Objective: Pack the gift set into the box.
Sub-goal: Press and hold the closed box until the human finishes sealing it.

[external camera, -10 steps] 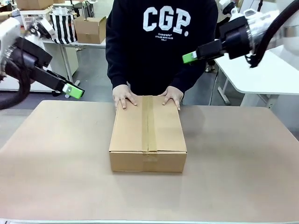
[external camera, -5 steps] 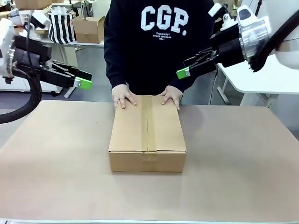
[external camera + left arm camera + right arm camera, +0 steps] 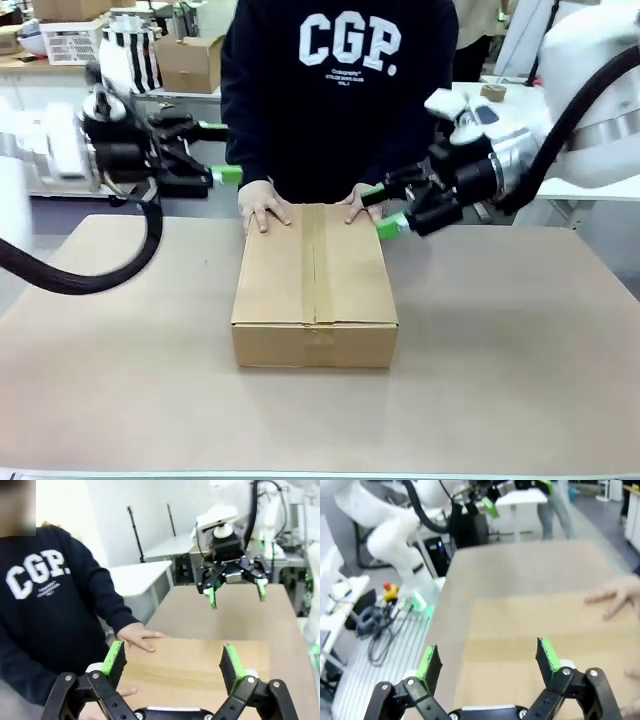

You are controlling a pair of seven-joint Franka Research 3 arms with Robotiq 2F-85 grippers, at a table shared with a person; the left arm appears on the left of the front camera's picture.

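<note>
The box (image 3: pixel 315 285) lies shut in the middle of the table, brown tape along its top seam. The gift set is hidden. A person in a dark sweatshirt presses both hands (image 3: pixel 265 210) on the box's far end. My left gripper (image 3: pixel 222 152) hangs open just left of those hands, above table height. My right gripper (image 3: pixel 382 212) is open at the box's far right corner, close to the person's other hand (image 3: pixel 368 207). In the left wrist view, my left gripper (image 3: pixel 172 660) gapes over the box (image 3: pixel 200 665). My right gripper (image 3: pixel 487 659) likewise stands open over the box (image 3: pixel 530 645).
The tan table (image 3: pixel 120 350) has bare room on both sides of the box and in front of it. A white table (image 3: pixel 590 165) stands at the back right. A smaller cardboard box (image 3: pixel 190 62) and a striped bag (image 3: pixel 135 55) sit on a shelf behind.
Both arms have swung inward toward the box's far end. The right gripper dropped down-left beside the person's hand. The box and the person's hands have stayed put.
</note>
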